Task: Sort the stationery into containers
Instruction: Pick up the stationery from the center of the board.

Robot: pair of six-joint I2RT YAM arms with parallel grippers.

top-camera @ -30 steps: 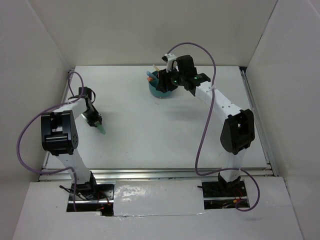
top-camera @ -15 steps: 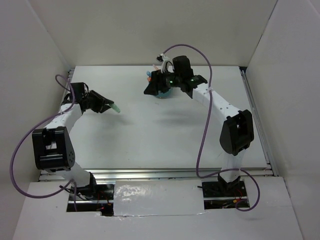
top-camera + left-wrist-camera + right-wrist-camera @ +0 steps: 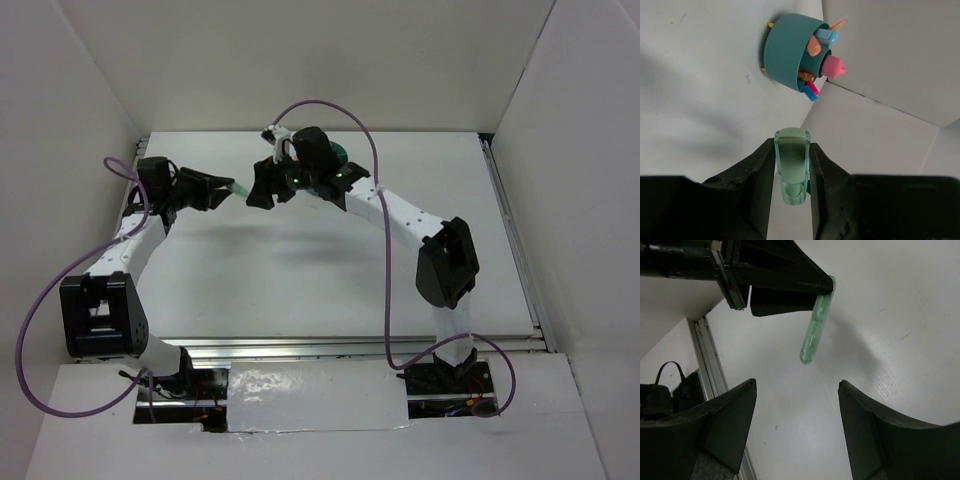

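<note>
**A:** How far along is the sorting?

**B:** Well along, I'd judge. The round teal ribbed plastic organiser cup (image 3: 790, 57) stands by the far edge of the white table (image 3: 300, 270), roughly midway along it. It already holds several pieces: a pink cone-tipped marker stub (image 3: 832, 66), a light blue stub (image 3: 826, 35), a peach-orange one (image 3: 814, 46), and a few thinner bits I can't tell apart.

**A:** And what's left?

**B:** At least the translucent mint-green plastic pen (image 3: 792, 175). It isn't in the cup. It is up in the air, between the table's far-left corner and the cup, near the cup but apart from it.

**A:** Which arm has it?

**B:** The left end effector (image 3: 792, 152) is clenched on it. It pinches one end between both fingers, so the rest of the pen sticks out past the tips.

**A:** The right one?

**B:** The right end effector (image 3: 796, 390) is spread wide and carries nothing. It faces the pen's free end from close by and doesn't touch it.

**A:** A handover, then?

**B:** That's my guess, since the right arm sits between the pen and the cup. From overhead it hides most of the cup.

**A:** Anything else loose?

**B:** I can find no other piece lying on the table from overhead, though the arms cover parts of it. So this pen may be the last, or nearly. It has yet to reach a compartment.
</note>
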